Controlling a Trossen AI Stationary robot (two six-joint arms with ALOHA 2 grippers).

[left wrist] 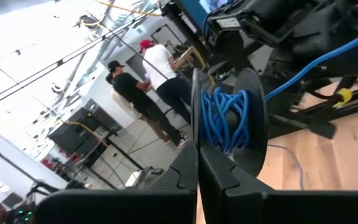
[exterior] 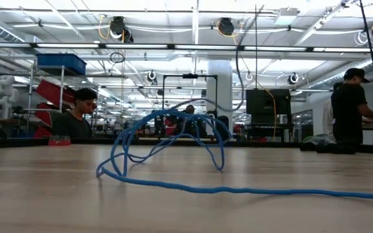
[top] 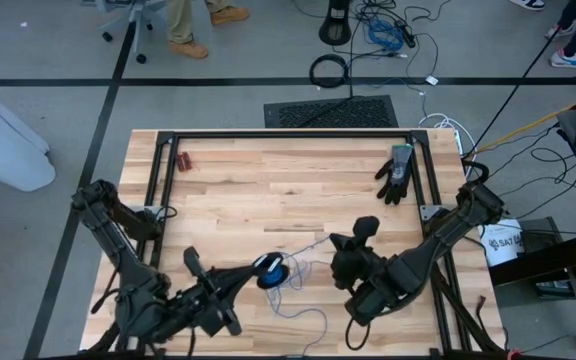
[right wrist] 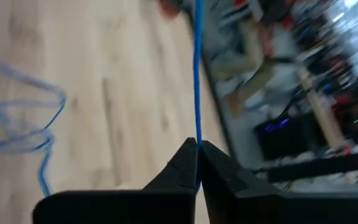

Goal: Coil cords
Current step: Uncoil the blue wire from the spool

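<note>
- Light wooden tabletop [top: 268, 190] framed by dark metal rails, carrying all items shown.
- Left gripper [top: 251, 274] near the front edge, left of centre; fingers pressed fully together, as seen in the left wrist view [left wrist: 197, 163], clamped at the rim of a dark round spool [left wrist: 229, 118].
- Thin blue cord [top: 293, 285] partly wound in a tight bundle on that spool [left wrist: 225, 118]; remainder lying loose on the wood near the front edge, between the two grippers.
- Loose section of the cord rising in several open arches above the surface in the low view [exterior: 167, 139], with one long strand trailing flat across the boards.
- Right gripper [top: 366, 232] right of centre, roughly midway between front and back edges; fingers closed to a narrow seam and pinching the cord [right wrist: 197, 74], which runs straight and taut away from the tips [right wrist: 197, 155].
- Slack loops of the same cord resting on the wood to one side in the right wrist view.
- Black work glove [top: 396, 174] lying flat near the back right corner, well apart from both grippers.
- Small dark red object [top: 182, 160] near the back left corner, beside the rail.
- People standing and sitting in the workshop beyond the table [exterior: 348, 107].
</note>
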